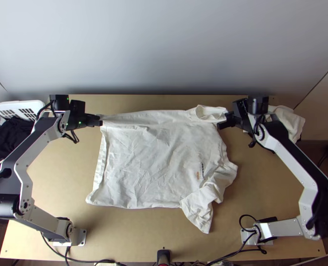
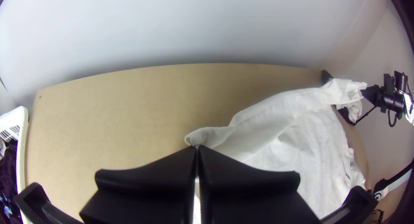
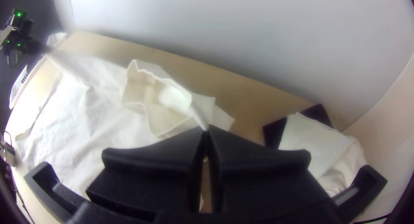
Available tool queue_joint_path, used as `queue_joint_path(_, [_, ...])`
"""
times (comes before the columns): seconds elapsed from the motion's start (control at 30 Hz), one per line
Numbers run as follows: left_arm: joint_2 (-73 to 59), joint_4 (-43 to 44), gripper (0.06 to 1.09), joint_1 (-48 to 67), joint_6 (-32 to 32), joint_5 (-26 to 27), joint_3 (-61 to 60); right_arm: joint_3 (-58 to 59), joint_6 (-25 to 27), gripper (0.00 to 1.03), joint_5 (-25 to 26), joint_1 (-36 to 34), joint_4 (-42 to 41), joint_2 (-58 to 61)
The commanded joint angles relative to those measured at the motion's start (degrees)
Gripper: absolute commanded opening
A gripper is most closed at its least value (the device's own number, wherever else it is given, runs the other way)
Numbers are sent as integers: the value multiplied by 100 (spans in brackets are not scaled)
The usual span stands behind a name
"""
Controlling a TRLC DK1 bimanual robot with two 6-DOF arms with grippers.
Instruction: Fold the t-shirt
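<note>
My left gripper [image 1: 100, 121] is shut on the white t-shirt's [image 1: 150, 164] far left corner in the top view; the left wrist view shows that gripper [image 2: 197, 147] pinching the cloth's [image 2: 276, 120] tip. At the far right edge of the shirt, my right gripper [image 1: 226, 119] is shut on the fabric near an open, cuff-like fold. In the right wrist view, the closed gripper [image 3: 206, 130] holds a strand of the shirt [image 3: 95, 116]. The shirt lies mostly spread, its far edge drawn between both grippers, with its near right part bunched.
A white basket [image 1: 17, 105] with dark cloth [image 1: 9, 137] stands off the table's left side. More white cloth [image 1: 290, 122] lies at the far right corner, beside a dark object. A small black device [image 1: 163, 256] sits at the near edge. A pale wall rises behind the table.
</note>
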State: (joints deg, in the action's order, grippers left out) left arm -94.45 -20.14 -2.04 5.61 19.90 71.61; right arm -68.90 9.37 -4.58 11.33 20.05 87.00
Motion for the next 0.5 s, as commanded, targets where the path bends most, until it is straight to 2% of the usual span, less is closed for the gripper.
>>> queue_joint_path(0.0, [331, 10, 9, 2, 2, 5, -429, 571, -119, 3, -113, 71, 69, -579])
queue_joint_path(0.47, [806, 1, 9, -7, -51, 5, -1018, 1353, -198, 3, -280, 80, 535, -1590])
